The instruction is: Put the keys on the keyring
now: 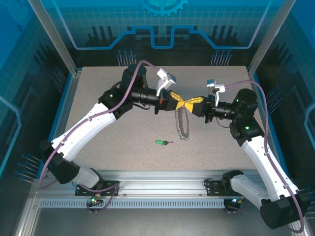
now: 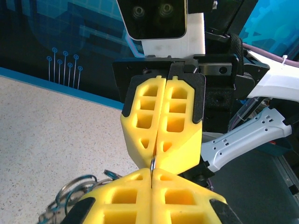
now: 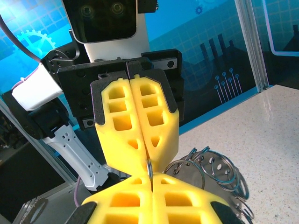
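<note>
Key (image 1: 161, 142) lies flat on the bench (image 1: 113, 152), the task thing nearest the arm bases. Its green head is to the left and its silvery blade points right. Nothing touches it, and both grippers are well beyond it.

Just right of the key and a bit farther back hangs the low end of the keyring (image 1: 183, 124). Cannot tell if it touches the bench. From there the thin chain and loops run up to a pinch point beyond the key, slightly to its right.

At that point the left gripper (image 1: 180, 102) and right gripper (image 1: 193, 102) meet tip to tip above the bench. The left comes in from the key's far left, the right from its far right.

Left wrist view:
- Left gripper (image 2: 152, 173) is closed, yellow fingers pressed together, with a thin silvery ring edge of the keyring (image 2: 152, 163) nipped at the tips.
- Right gripper (image 2: 154, 156) faces it, also closed, with the same ring edge in its tips.
- More rings and a teal strand hang at lower left.

Right wrist view:
- Right gripper (image 3: 151, 179) is clamped on the ring edge.
- Left gripper (image 3: 148, 154) sits opposite, clamped on it too.
- The rest of the keyring (image 3: 212, 170) bunches just right of the tips.

Key is not on the keyring. Farthest from the key is the blue back panel (image 1: 157, 24).
</note>
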`<control>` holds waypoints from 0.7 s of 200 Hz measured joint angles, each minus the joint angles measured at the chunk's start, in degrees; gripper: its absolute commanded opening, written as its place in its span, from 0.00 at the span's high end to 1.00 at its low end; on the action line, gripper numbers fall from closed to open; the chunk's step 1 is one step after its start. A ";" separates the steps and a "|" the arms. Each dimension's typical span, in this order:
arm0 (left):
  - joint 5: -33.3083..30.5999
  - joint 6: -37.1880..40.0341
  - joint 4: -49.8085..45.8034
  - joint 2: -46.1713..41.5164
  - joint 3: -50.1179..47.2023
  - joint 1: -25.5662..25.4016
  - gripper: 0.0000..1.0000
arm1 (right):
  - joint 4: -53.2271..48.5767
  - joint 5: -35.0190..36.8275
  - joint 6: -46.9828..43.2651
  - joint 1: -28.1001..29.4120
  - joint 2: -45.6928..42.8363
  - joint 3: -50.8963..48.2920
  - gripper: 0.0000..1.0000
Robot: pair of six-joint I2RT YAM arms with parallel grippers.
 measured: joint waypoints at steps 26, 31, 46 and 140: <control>-0.90 -0.72 1.44 -0.02 -0.35 -0.07 0.65 | 0.55 1.01 0.26 0.02 -0.02 -0.09 1.00; -1.51 -1.55 2.75 -0.26 -0.96 -0.07 0.61 | 0.94 1.22 0.31 0.02 -0.02 -0.31 1.00; -3.48 -3.30 6.19 -1.60 -3.82 0.02 0.56 | 1.77 2.01 1.20 0.00 -0.02 -1.11 1.00; -10.16 -20.76 31.36 -9.05 -22.45 2.62 0.59 | 11.37 4.66 8.59 -0.07 0.09 -3.50 1.00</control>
